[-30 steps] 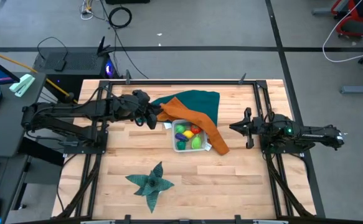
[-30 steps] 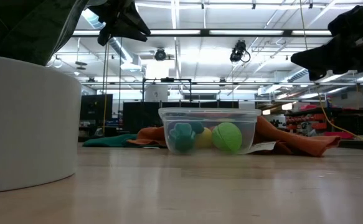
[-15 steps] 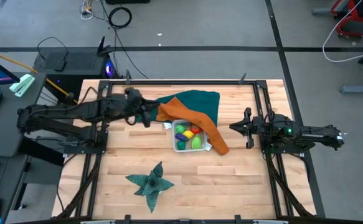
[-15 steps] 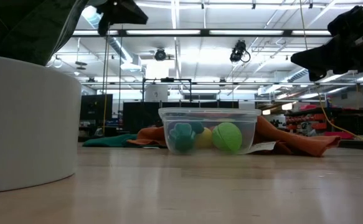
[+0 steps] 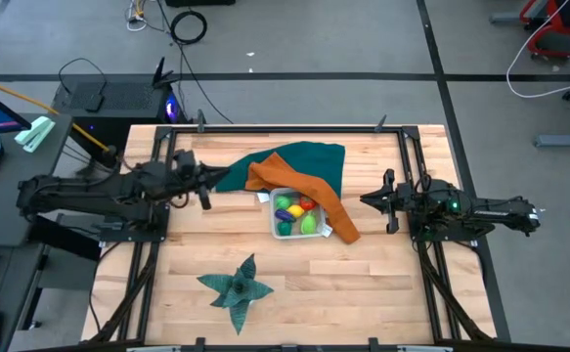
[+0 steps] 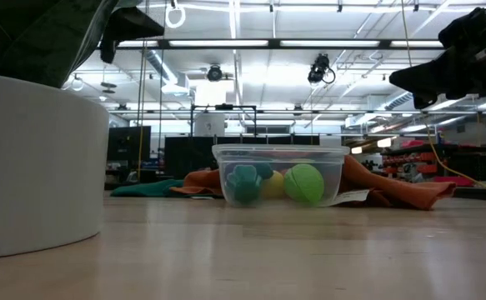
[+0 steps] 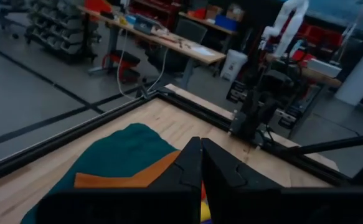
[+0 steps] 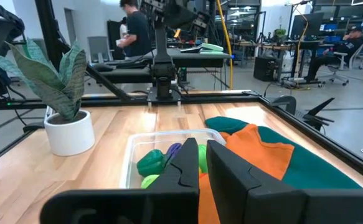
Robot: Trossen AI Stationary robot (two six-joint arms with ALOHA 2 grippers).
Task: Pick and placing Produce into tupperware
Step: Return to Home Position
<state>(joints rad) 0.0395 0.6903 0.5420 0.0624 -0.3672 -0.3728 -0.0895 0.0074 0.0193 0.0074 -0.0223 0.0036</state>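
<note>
Produce [image 5: 295, 213]: red, yellow, light green, dark green and purple pieces, all lying inside the tupperware [image 5: 273, 217].
Tupperware: clear, lid off, at the centre of the high view on the wooden surface [image 5: 363, 284]. In the low view it sits mid-frame, with a light green ball [image 6: 304, 183] and a dark green piece [image 6: 244, 183] showing through its wall.
Orange cloth [image 5: 314, 191]: draped along the upper and right edges of the tupperware, touching it.
Teal cloth [image 5: 314, 158]: spread above the tupperware in the high view, partly under the orange cloth.
Potted plant [image 5: 238, 286]: lower left of centre in the high view, well apart from the tupperware. Its white pot [image 6: 34, 158] fills the left of the low view.
Left end effector [image 5: 204, 188]: left of centre in the high view, raised above the surface, just beside the left tip of the teal cloth. Fingers are pressed together, holding nothing.
Right end effector [image 5: 366, 200]: right of centre in the high view, near the right end of the orange cloth, pointing toward the tupperware. Fingers are drawn together to a thin slit, empty.
</note>
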